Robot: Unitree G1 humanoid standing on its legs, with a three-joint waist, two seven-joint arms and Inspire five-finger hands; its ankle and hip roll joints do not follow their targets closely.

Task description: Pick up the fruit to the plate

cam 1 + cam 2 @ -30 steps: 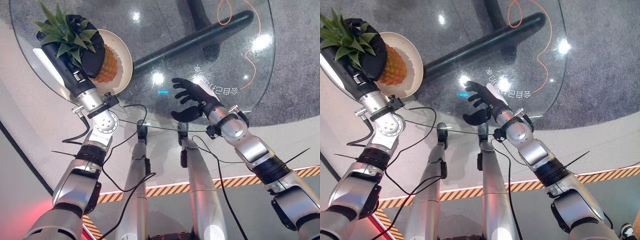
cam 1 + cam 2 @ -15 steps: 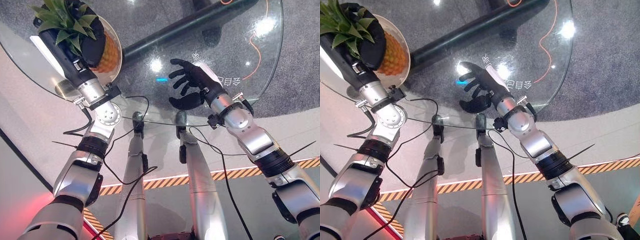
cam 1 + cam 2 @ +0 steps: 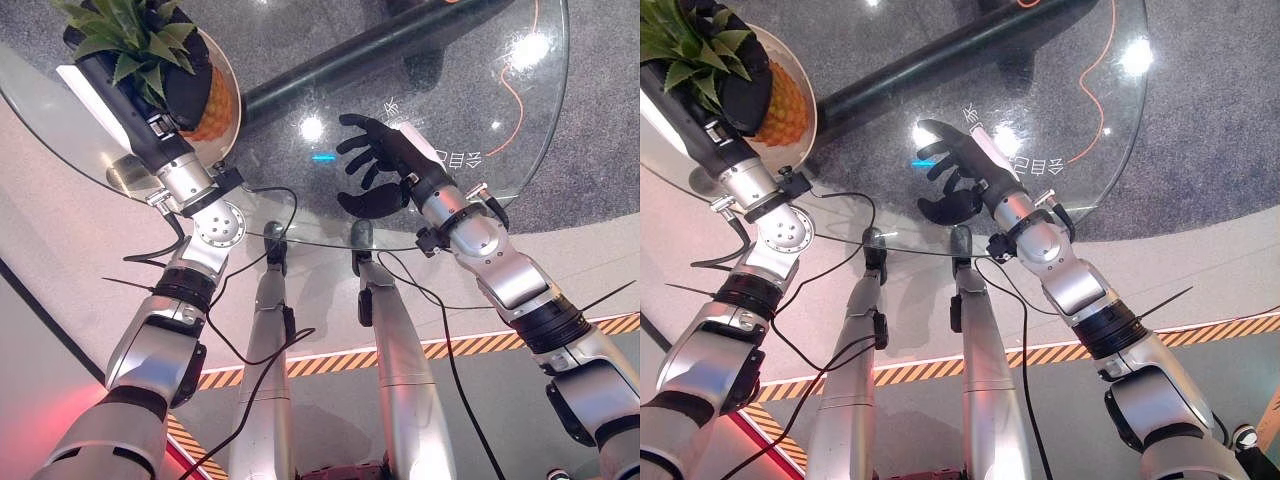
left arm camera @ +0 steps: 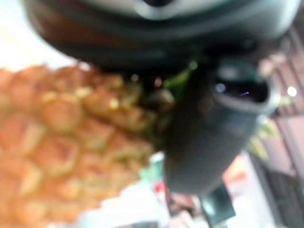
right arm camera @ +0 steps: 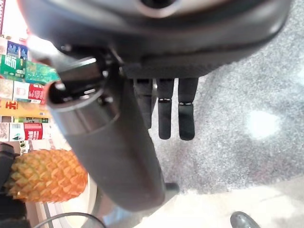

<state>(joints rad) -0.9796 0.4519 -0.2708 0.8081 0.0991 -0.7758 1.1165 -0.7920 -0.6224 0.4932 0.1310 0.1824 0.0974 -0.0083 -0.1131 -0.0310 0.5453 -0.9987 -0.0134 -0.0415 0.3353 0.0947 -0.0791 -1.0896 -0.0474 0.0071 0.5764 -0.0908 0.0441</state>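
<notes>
A pineapple (image 3: 212, 108) with green leaves (image 3: 128, 28) lies tilted over a cream plate (image 3: 808, 92) at the far left of the round glass table (image 3: 470, 70). My left hand (image 3: 182, 82) is shut on the fruit just below its leaves. I cannot tell whether the fruit rests on the plate. The left wrist view shows the pineapple (image 4: 61, 142) close beside the thumb (image 4: 204, 142). My right hand (image 3: 385, 160) rests open on the table's middle, holding nothing, its fingers (image 5: 166, 111) straight. The pineapple (image 5: 47, 175) also shows in the right wrist view.
A dark tube (image 3: 400, 40) of the table's base lies under the glass. An orange cable (image 3: 512, 100) curls on the grey carpet at the right. The table's near edge (image 3: 330, 243) runs just below my right hand. A striped floor line (image 3: 470, 345) lies nearer.
The whole picture has shifted, so the camera moved. The pineapple stays in my left hand over the plate, and my right hand stays open on the glass.
</notes>
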